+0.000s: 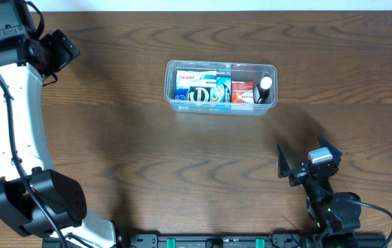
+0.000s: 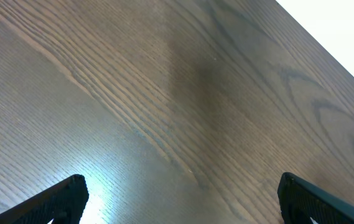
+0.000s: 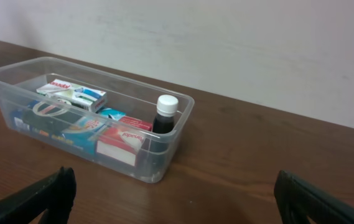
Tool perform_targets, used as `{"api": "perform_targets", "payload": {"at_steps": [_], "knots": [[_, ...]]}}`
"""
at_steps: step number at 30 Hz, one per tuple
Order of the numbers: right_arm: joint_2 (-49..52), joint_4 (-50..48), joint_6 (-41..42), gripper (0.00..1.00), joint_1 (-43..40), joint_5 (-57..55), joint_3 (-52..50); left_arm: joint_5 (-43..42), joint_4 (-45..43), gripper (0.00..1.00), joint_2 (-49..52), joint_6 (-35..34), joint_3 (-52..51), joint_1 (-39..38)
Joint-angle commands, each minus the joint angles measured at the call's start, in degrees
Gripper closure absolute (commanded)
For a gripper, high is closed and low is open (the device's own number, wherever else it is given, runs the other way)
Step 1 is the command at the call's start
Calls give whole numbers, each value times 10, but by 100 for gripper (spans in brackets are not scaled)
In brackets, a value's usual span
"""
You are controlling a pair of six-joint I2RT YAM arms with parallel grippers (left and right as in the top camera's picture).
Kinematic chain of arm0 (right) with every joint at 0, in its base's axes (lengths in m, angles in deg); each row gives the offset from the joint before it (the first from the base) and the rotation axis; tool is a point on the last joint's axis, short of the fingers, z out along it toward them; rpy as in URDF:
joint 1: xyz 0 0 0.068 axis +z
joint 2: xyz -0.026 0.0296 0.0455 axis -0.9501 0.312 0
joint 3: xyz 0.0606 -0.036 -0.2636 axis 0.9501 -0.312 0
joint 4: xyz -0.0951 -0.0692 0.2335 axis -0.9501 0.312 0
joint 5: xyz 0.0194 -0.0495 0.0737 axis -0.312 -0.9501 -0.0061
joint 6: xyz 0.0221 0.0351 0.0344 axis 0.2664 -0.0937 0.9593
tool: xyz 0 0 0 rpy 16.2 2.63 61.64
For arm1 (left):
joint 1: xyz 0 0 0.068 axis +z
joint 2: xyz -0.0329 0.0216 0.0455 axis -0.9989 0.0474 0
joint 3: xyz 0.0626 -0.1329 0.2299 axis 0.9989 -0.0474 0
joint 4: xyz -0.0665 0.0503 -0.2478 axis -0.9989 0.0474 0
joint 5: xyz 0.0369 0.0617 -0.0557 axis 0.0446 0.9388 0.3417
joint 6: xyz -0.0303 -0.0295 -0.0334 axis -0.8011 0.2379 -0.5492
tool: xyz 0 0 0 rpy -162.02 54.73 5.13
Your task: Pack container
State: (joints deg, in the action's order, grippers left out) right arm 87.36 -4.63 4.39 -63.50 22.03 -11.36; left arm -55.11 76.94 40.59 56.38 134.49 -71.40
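**While both arms stand off, the packed container sits at mid-bench**

Where the overhead view looks down on the wooden bench (image 1: 147, 158), the clear plastic container (image 1: 220, 63) lies a little beyond the middle, long side running left to right. It holds several small cartons packed side by side. A white and blue Panadol box (image 1: 187, 78) lies at the left end, with a blue carton (image 1: 207, 94) just beside it. A red and white carton (image 1: 242, 89) comes next. At the right end, 1 dark bottle with a white cap (image 1: 265, 86) stands upright against the end wall.

From the right wrist view, the container (image 3: 180, 134) is ahead and to the left, well apart from the fingers. The right end effector (image 1: 304, 157) rests near the bench's near right edge, its 2 fingers spread wide and holding nothing. The left end effector (image 2: 183, 190) is at the far left corner, well away from the container. Its fingers are also spread wide over bare wood, gripping nothing.
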Motion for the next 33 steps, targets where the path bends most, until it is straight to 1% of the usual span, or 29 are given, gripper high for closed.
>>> {"api": "perform_targets", "payload": {"at_steps": [1, 9, 26, 33], "knots": [[-4, 2, 10, 1, -6, 3, -1, 7, 2, 2, 2, 4, 1, 1], [-4, 2, 10, 1, -6, 3, -1, 7, 2, 2, 2, 4, -5, -1], [-4, 2, 10, 1, -6, 3, -1, 7, 2, 2, -9, 4, -5, -35], [-4, 2, 10, 1, -6, 3, -1, 7, 55, 2, -18, 4, -6, -34]]}}
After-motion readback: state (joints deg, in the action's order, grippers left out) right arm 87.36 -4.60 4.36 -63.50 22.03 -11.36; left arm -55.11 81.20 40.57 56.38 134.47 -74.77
